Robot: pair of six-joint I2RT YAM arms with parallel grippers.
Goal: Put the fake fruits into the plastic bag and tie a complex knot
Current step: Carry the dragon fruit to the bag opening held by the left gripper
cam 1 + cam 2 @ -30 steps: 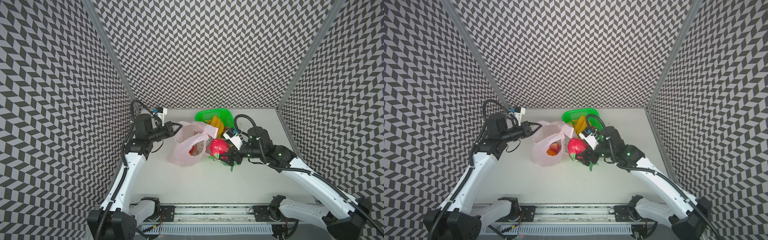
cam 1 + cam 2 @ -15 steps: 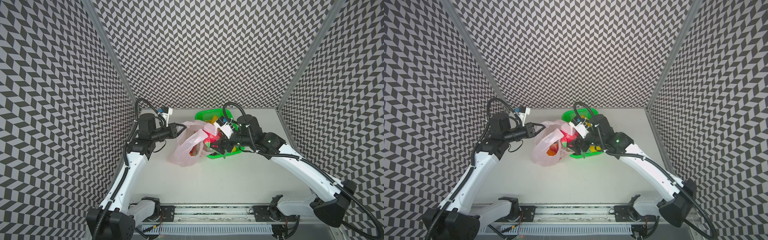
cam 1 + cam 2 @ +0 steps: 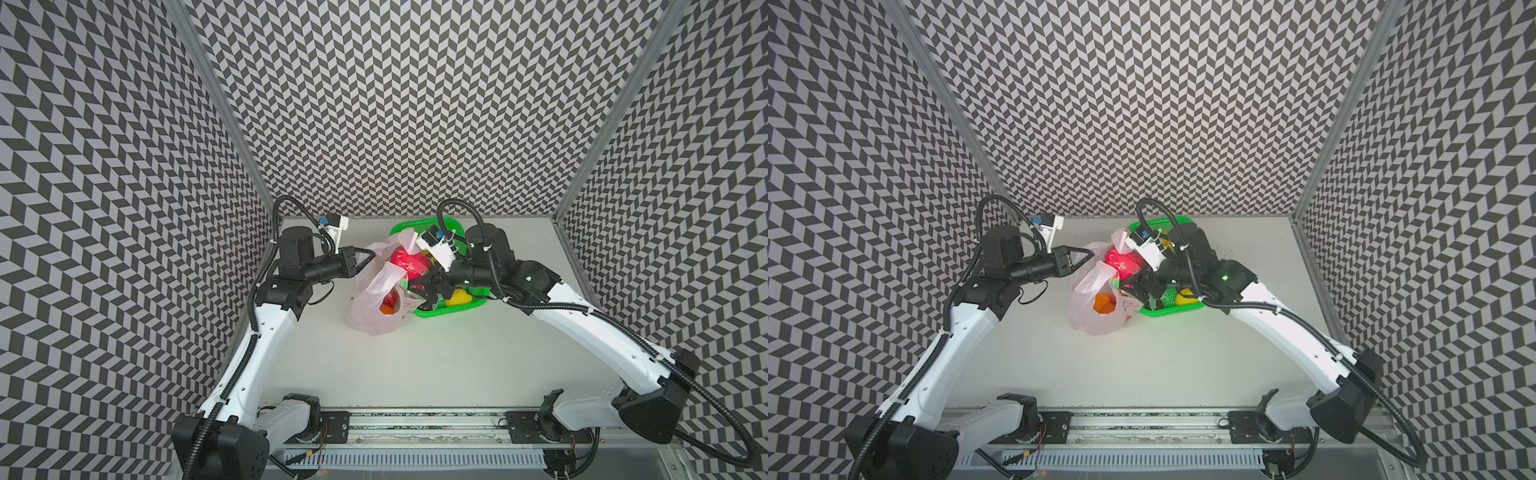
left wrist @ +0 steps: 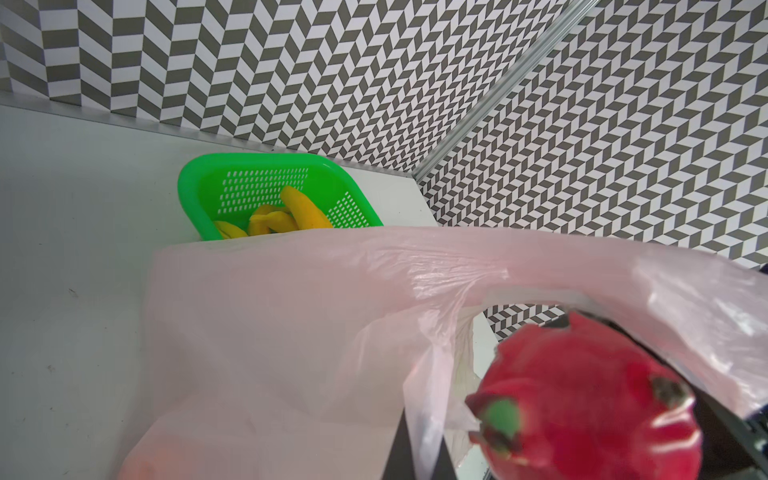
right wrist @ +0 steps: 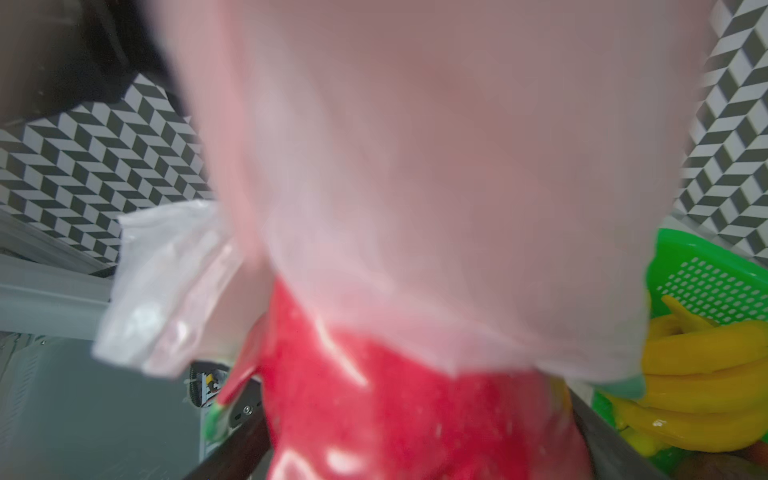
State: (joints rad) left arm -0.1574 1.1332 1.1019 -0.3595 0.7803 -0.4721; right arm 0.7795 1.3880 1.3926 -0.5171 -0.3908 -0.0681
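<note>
- Nearest the front rail, the surface (image 3: 415, 365) is bare all the way up to the bag. That is your widest open room for drawing either arm back.
- The plastic bag (image 3: 370, 316) stands left of centre with its bottom on the surface, and oranges (image 3: 1102, 303) show through the film. Nothing is tied yet.
- Your left gripper (image 3: 368, 258) has its jaws pressed together on a handle (image 4: 457, 266) of the bag and holds it up. Over the last second it has edged toward the bag, and the mouth now stands taller.
- Your right gripper (image 3: 420, 279) has its jaws spread wide and pinching the dragon fruit (image 3: 408, 262). A second ago it held that fruit low, beside the bag and in front of the basket. It has since lifted the fruit to the bag's mouth.
- In the right wrist view pink film drapes over the fruit's top, and I cannot tell whether it has cleared the rim. In my judgement this is the insertion step, and a snagged handle is the risk on release.
- Just beside the bag, the green basket (image 3: 457, 307) holds bananas (image 4: 299, 212) and a lemon (image 3: 457, 297), so loading is unfinished.
- Room is tight there. Your right arm hangs over the basket, and the back wall (image 3: 395, 124) stands close behind it.
</note>
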